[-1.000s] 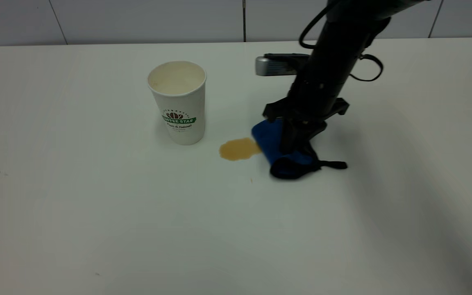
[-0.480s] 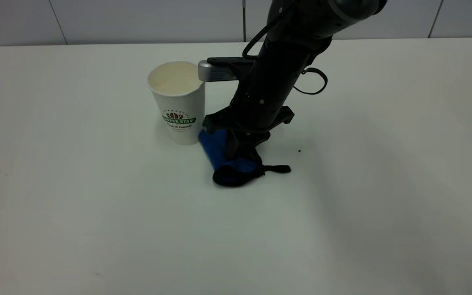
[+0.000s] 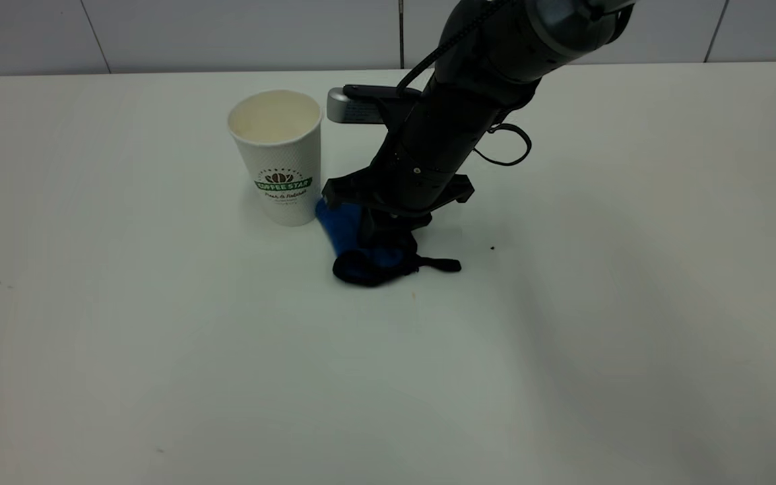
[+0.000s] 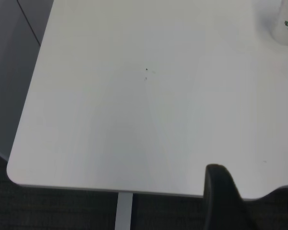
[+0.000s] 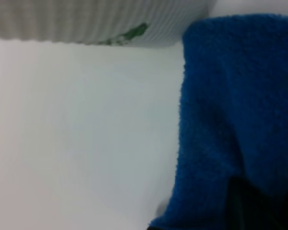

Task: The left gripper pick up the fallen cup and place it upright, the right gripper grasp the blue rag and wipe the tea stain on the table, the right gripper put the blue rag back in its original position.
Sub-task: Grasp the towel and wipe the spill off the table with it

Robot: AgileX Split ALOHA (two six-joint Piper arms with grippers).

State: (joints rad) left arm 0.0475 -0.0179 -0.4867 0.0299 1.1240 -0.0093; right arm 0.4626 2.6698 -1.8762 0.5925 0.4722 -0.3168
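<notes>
Nearest the exterior camera the white counter (image 3: pixel 159 377) lies bare but for a few tiny dark specks. Farther in, at mid-counter, the blue rag (image 3: pixel 351 232) lies pressed flat on the surface, its black-edged end bunched toward the camera and its short black loop tail (image 3: pixel 438 264) trailing off to the right. The right end effector (image 3: pixel 378 236) comes down on it at a slant from the upper right and is clamped on the rag, with the black crossbar just above the cloth. The rag's far left corner touches the base of the paper cup (image 3: pixel 280 158), which stands upright just left of the arm, mouth up, green banner facing the camera. The right wrist view shows blue pile (image 5: pixel 235 124) against the dimpled cup wall (image 5: pixel 86 21). No tea stain shows beside the rag. The left end effector (image 4: pixel 249 201) hangs by the counter's near edge, well apart from the cup (image 4: pixel 287 24); its fingers stand apart, holding nothing.
</notes>
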